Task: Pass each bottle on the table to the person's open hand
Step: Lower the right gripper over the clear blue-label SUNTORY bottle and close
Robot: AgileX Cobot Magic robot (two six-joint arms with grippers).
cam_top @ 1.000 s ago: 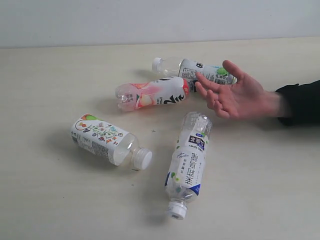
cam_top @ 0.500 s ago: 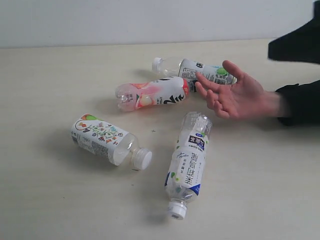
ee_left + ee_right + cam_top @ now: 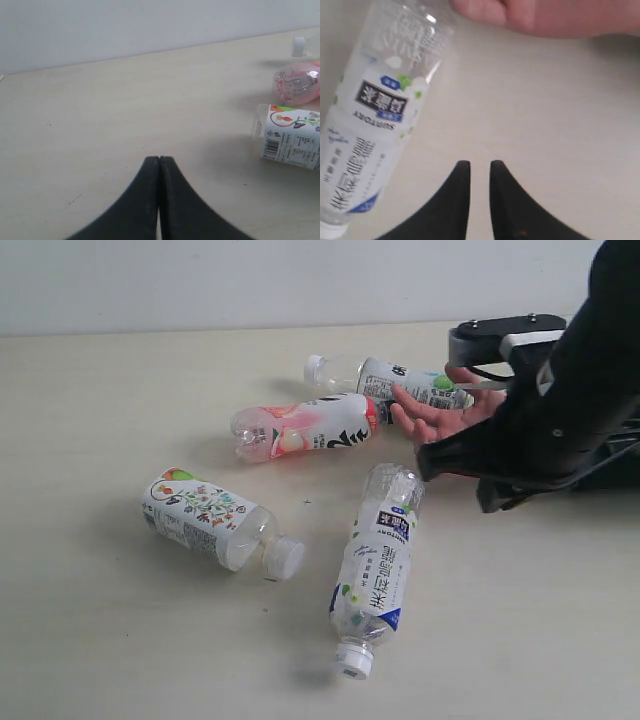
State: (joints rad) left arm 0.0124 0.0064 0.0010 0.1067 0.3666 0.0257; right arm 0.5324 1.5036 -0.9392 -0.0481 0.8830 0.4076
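Several bottles lie on their sides on the table (image 3: pixel 110 640). A white-capped one (image 3: pixel 385 378) is at the back and the pink-white one (image 3: pixel 305 427) lies in front of it. The squat floral one (image 3: pixel 215 520) is at the left, and a white-capped, blue-labelled one (image 3: pixel 378 565) is near the front. The person's open hand (image 3: pixel 440 420) rests palm up at the right, partly behind my black right arm (image 3: pixel 560 400). My right gripper (image 3: pixel 476 165) is open by a narrow gap and empty, beside the blue-labelled bottle (image 3: pixel 375 130) and below the hand (image 3: pixel 545 17). My left gripper (image 3: pixel 159 159) is shut, empty, over bare table.
In the left wrist view the floral bottle (image 3: pixel 292 145), the pink bottle's base (image 3: pixel 297 84) and a white cap (image 3: pixel 299 46) sit off to one side. A pale wall (image 3: pixel 250 280) runs behind the table's back edge.
My right arm has come in from the upper right and now covers the person's wrist and part of the palm. The bottles and the hand have not moved.
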